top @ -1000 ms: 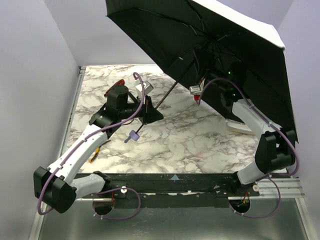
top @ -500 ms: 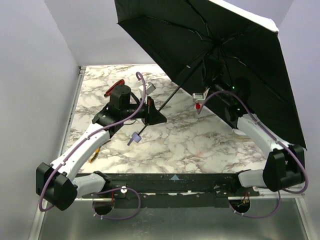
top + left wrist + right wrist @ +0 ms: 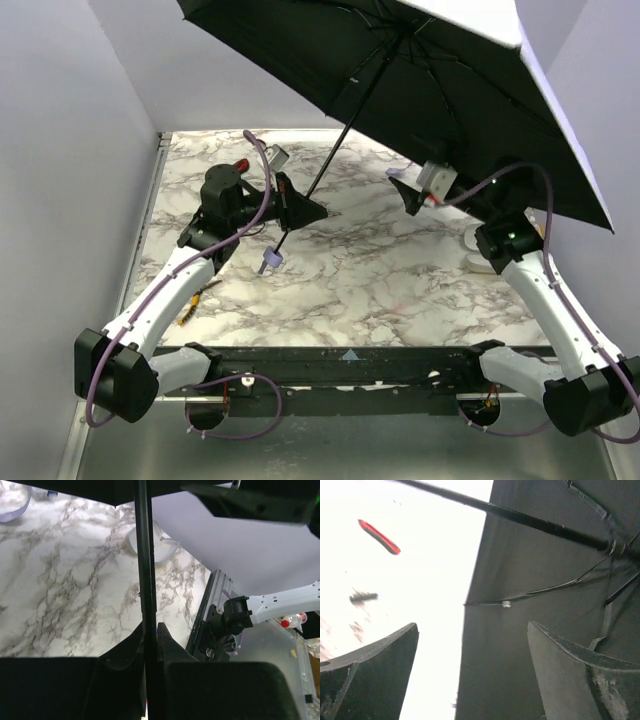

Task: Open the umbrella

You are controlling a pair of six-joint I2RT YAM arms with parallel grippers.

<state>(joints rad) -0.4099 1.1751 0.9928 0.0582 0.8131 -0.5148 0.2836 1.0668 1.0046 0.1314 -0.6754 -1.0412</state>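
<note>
From the top view, the umbrella (image 3: 450, 90) is open. Its canopy is spread high over the far right of the marble surface (image 3: 380, 290), with the black lining and ribs turned towards me and a strip of the pale outer side showing along the top edge. The thin black shaft (image 3: 345, 140) slants down and to the left from the hub. My left tool (image 3: 305, 211) is clamped on the shaft low down, and the small lavender handle (image 3: 268, 262) sticks out below the grip. I cannot tell whether the handle touches the surface.

The left wrist camera confirms the hold. The shaft (image 3: 144, 555) runs straight up the frame, pinched between the two fingers of the left tool (image 3: 149, 635).

My right tool (image 3: 402, 190) hangs under the canopy, apart from the shaft, with its fingers spread and nothing between them. In its own camera the right tool (image 3: 472, 630) frames black lining and several ribs beside the bright surface, with the shaft (image 3: 535, 522) crossing above.

The red-handled cutter (image 3: 379, 536) lies on the surface beyond the canopy edge. A pale curved item (image 3: 145, 545) rests on the surface beneath the canopy.
</note>
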